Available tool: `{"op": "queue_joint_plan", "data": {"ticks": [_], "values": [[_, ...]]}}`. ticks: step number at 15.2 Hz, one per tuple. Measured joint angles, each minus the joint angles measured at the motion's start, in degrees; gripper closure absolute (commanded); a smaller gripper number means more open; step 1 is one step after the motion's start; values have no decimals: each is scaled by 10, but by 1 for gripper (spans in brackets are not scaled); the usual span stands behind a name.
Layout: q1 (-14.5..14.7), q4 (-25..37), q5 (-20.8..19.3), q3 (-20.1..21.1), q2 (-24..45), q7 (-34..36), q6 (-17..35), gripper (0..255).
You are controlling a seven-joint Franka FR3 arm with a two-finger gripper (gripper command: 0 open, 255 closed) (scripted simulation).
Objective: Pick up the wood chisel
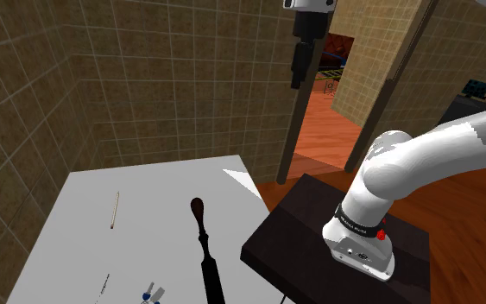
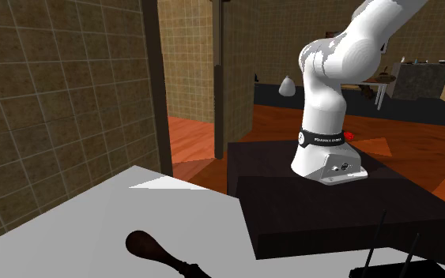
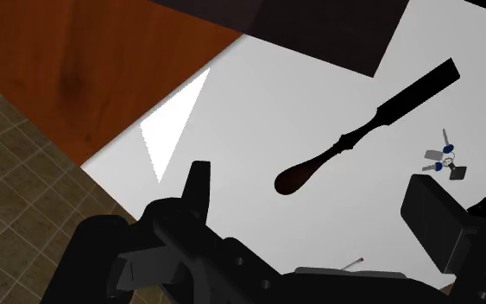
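The wood chisel lies flat on the white table, its dark rounded handle toward the wall and its black blade toward the table's near edge. The handle end also shows at the lower edge of the second exterior view. My black gripper hangs high above the table's far right corner, well clear of the chisel. In the wrist view the chisel lies far below the gripper, whose fingers stand apart, open and holding nothing.
A thin matchstick lies left of the chisel, and a small bunch of keys sits near the table's front edge. The dark stand adjoins the table's right side. Tiled walls back the table; a doorway opens behind.
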Motion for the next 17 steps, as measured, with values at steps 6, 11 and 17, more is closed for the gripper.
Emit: {"op": "queue_joint_plan", "data": {"ticks": [6, 11, 17], "values": [[1, -73, 26, 25, -4, 37, 69, 0], [7, -154, 63, 63, 3, 83, 161, 0], [17, -224, 110, 113, 51, 136, 283, 0]]}}
